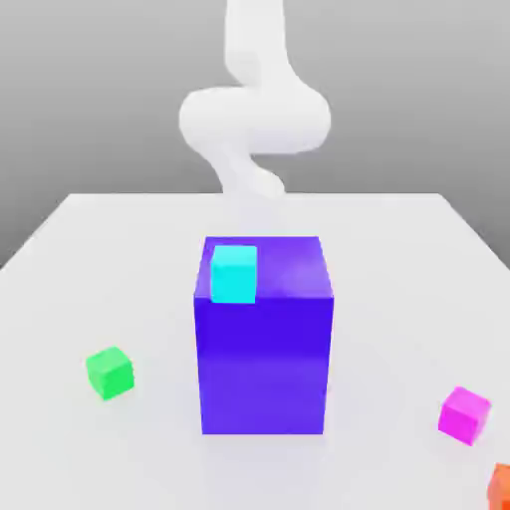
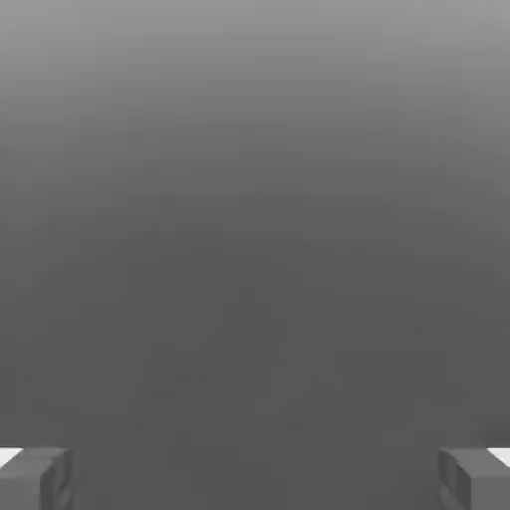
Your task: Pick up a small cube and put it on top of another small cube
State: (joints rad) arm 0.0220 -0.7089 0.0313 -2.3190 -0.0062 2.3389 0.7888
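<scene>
- Here the gripper [image 2: 255,478] stands with its jaws spread wide, the two grey fingertips [image 2: 35,478] at opposite edges of the hand view, and nothing between them but plain grey ground.
- In the exterior view the white arm [image 1: 254,120] rises behind the white table [image 1: 120,259], well away from every cube.
- Nearest the arm, the big blue-violet block [image 1: 264,359] stands upright in the middle of the table.
- A small cyan cube [image 1: 234,274] rests on the block's top, near its front edge, toward the exterior view's left.
- The small green cube [image 1: 110,373] sits on the table to the exterior view's left of the block, apart from it.
- The small magenta cube [image 1: 464,414] sits on the table to the exterior view's right of the block, well apart from the green one.
- A small orange cube [image 1: 501,485] lies near the magenta cube, at the picture's lower right corner.
</scene>
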